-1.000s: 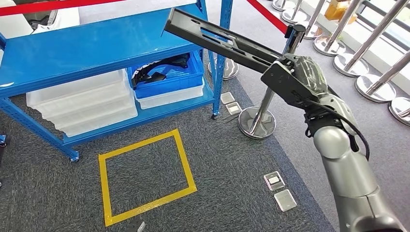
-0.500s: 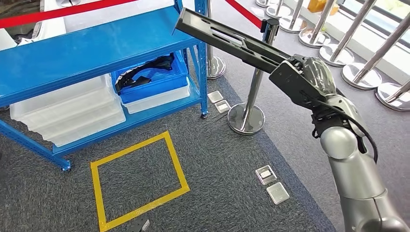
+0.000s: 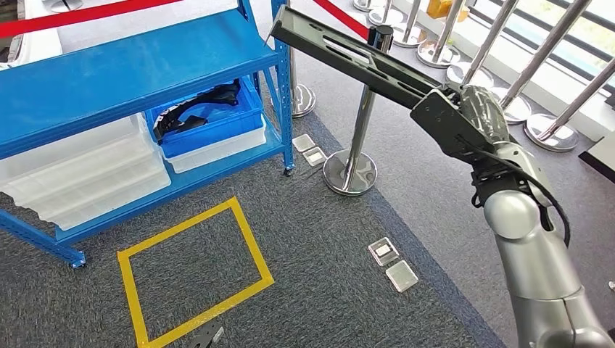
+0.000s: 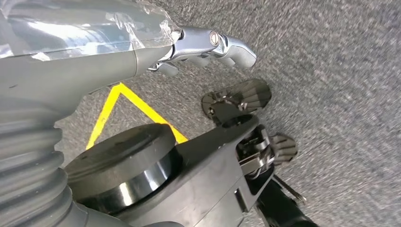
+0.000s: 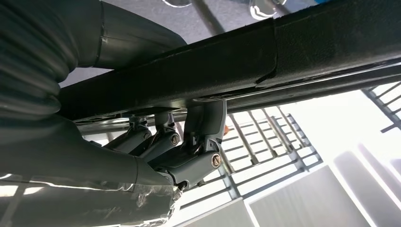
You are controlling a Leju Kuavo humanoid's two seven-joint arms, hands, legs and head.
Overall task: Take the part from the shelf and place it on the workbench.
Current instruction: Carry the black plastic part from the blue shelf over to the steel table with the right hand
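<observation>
A long black slotted part (image 3: 348, 58) slants up and to the left across the head view, its far end in front of the blue shelf (image 3: 109, 72). My right hand (image 3: 471, 119) grips its near end. In the right wrist view the same black part (image 5: 236, 61) crosses the picture, with my fingers (image 5: 189, 142) hooked under it. My left hand (image 4: 142, 52) hangs over the grey carpet and holds nothing, its fingers stretched out.
The shelf's lower level carries a blue bin (image 3: 210, 127) of black parts and white bins (image 3: 80, 174). A stanchion post (image 3: 359, 123) stands just under the held part, with several more behind. A yellow taped square (image 3: 192, 268) and floor boxes (image 3: 391, 264) mark the carpet.
The whole picture has slid left, so the camera has turned right, away from the shelf. My right hand keeps its hold on the part.
</observation>
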